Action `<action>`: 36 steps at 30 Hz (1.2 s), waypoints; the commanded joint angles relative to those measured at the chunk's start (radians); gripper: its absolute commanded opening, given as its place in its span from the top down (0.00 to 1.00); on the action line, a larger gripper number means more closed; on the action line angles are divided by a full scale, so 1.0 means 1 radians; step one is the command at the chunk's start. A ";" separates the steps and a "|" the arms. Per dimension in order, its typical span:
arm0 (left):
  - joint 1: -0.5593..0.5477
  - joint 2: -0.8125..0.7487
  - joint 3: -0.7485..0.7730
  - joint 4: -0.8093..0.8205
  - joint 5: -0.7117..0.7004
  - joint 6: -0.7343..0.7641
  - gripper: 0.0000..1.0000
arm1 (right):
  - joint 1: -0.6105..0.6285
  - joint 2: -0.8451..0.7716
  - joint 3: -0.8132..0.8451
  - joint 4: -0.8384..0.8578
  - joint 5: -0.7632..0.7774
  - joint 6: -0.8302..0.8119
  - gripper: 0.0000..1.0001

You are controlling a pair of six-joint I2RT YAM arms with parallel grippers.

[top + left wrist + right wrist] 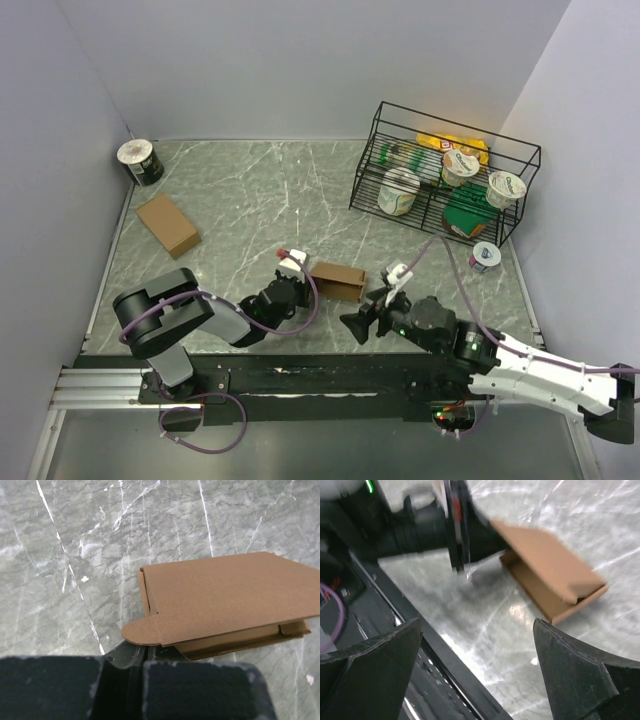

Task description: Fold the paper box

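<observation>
The brown paper box (338, 281) lies on the marble table near the front middle, its lid partly raised and one long side open. In the left wrist view the box (225, 595) shows a rounded tab over my fingertips. My left gripper (306, 287) (145, 654) is shut, its tips against the box's left end under that tab; whether they pinch cardboard is hidden. My right gripper (357, 325) (477, 625) is open wide and empty, just right of and nearer than the box (555, 580), not touching it.
A second flat brown box (167, 225) lies at the left. A white-and-dark cup (140, 160) stands in the far left corner. A black wire rack (442, 180) with cups and packets stands at the far right, with a small cup (485, 256) beside it.
</observation>
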 commanded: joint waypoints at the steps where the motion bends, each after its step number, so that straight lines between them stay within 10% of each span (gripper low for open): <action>1: -0.004 -0.037 0.022 -0.036 0.031 0.062 0.96 | -0.028 0.137 0.228 -0.062 0.067 -0.008 0.02; 15: -0.006 -0.129 0.003 -0.087 0.042 0.053 0.53 | -0.307 0.521 0.326 0.207 -0.174 0.036 0.26; 36: 0.107 -0.620 -0.124 -0.298 0.290 -0.077 0.28 | -0.320 0.744 0.252 0.358 -0.183 0.012 0.57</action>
